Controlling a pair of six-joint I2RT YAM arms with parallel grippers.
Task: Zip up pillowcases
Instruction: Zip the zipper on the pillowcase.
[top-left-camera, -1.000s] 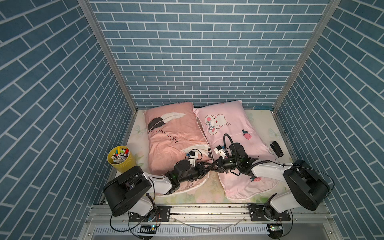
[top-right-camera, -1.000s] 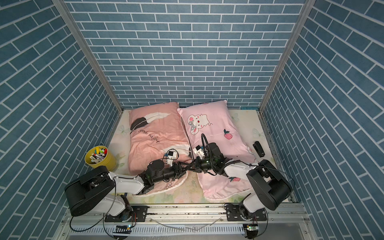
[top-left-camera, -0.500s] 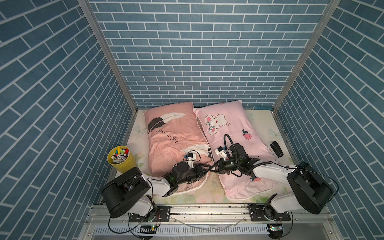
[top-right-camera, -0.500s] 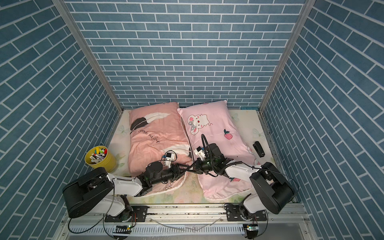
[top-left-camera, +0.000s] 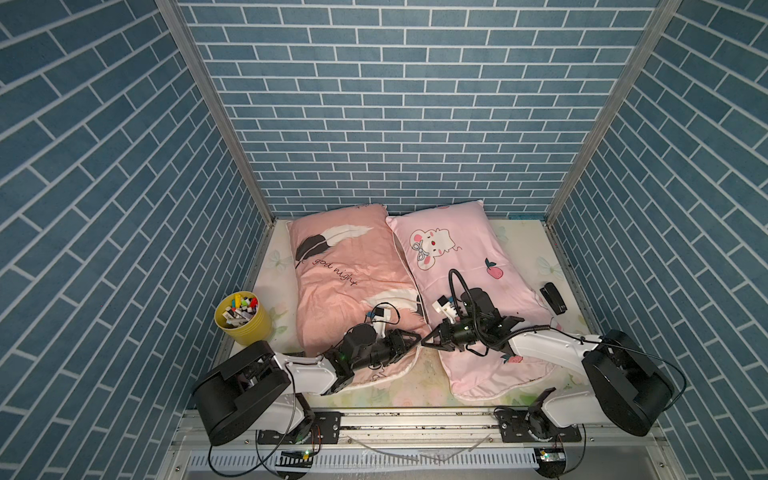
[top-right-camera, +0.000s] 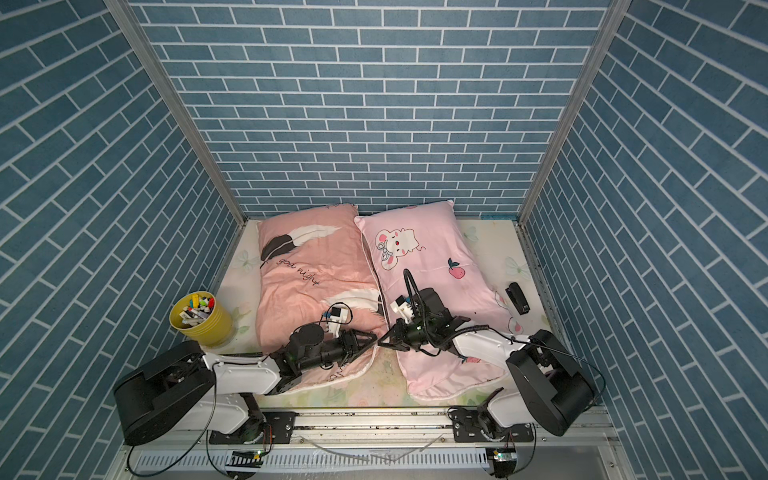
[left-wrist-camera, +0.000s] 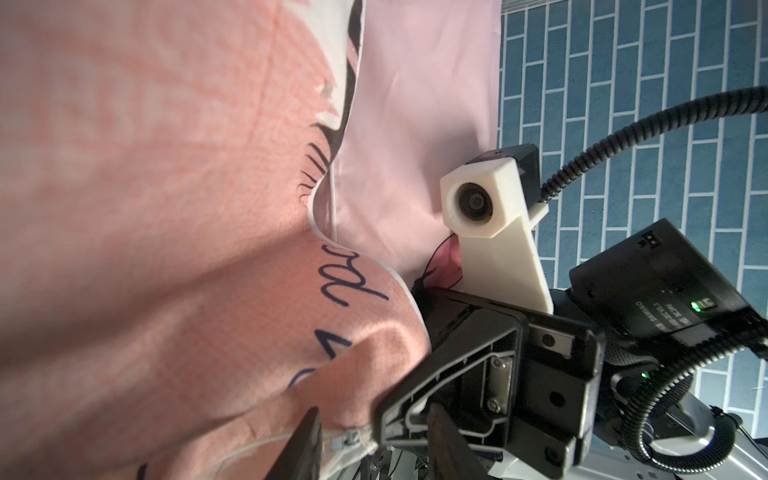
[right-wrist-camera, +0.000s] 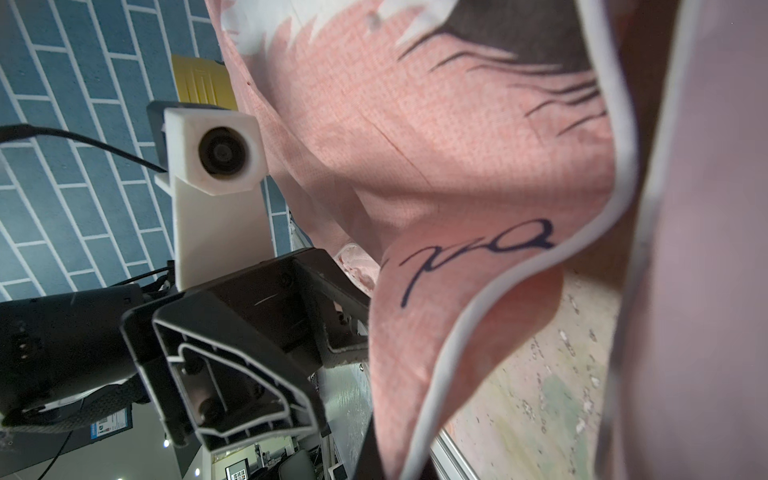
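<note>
The salmon-pink feather pillowcase (top-left-camera: 345, 274) and the pale pink mouse pillowcase (top-left-camera: 457, 257) lie side by side in both top views. Both grippers meet at the salmon one's near right corner. My right gripper (top-left-camera: 428, 341) is shut on that corner's white-piped edge (right-wrist-camera: 419, 415), which runs down between its fingers. My left gripper (left-wrist-camera: 374, 453) faces it with jaws apart. The grey zipper pull (left-wrist-camera: 345, 439) sits between the left fingers (left-wrist-camera: 303, 449), next to the right gripper's fingertip (left-wrist-camera: 399, 415). The pale pillowcase's zipper is not visible.
A yellow cup of markers (top-left-camera: 242, 316) stands at the left edge. A black stapler (top-left-camera: 552, 298) lies at the right. The pale floral sheet (top-left-camera: 424, 374) shows between the pillowcases' near ends. Brick walls close in three sides.
My left gripper's jaws have narrowed around the zipper end, and the left wrist shifted slightly left and toward the front. The right gripper keeps its hold in nearly the same place.
</note>
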